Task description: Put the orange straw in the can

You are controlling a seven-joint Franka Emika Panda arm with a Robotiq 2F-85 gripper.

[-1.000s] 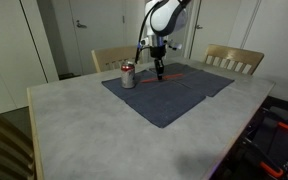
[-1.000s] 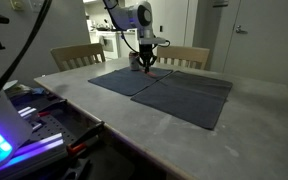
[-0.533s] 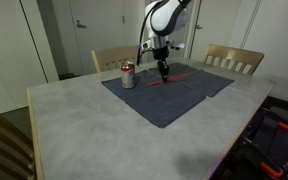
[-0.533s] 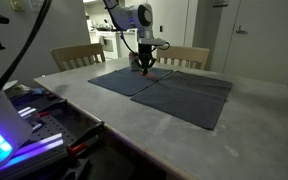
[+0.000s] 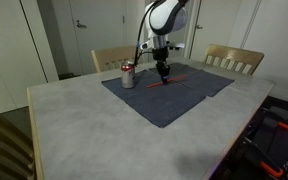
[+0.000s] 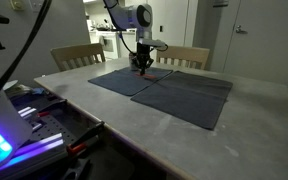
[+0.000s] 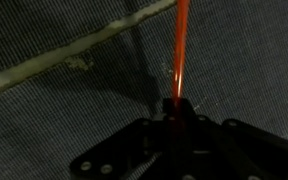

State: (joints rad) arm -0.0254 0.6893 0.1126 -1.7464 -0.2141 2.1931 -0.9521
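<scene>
The orange straw (image 5: pixel 176 76) stretches across the dark cloth mat (image 5: pixel 169 98) on the table, and it shows as a thin red line in both exterior views (image 6: pixel 156 75). My gripper (image 5: pixel 162 73) points down near the middle of it and is shut on it. In the wrist view the straw (image 7: pixel 180 50) runs straight up from between the closed fingertips of the gripper (image 7: pixel 176 106). I cannot tell whether the far end still rests on the mat. The can (image 5: pixel 128 75), silver with a red band, stands upright on the mat's corner, a short way beside the gripper.
The mat is two dark cloths with a pale seam (image 7: pixel 74 58) between them, on a grey table (image 5: pixel 84 130). Wooden chairs (image 5: pixel 234 58) stand at the far side. Lit equipment (image 6: pixel 14 135) sits beside the table edge.
</scene>
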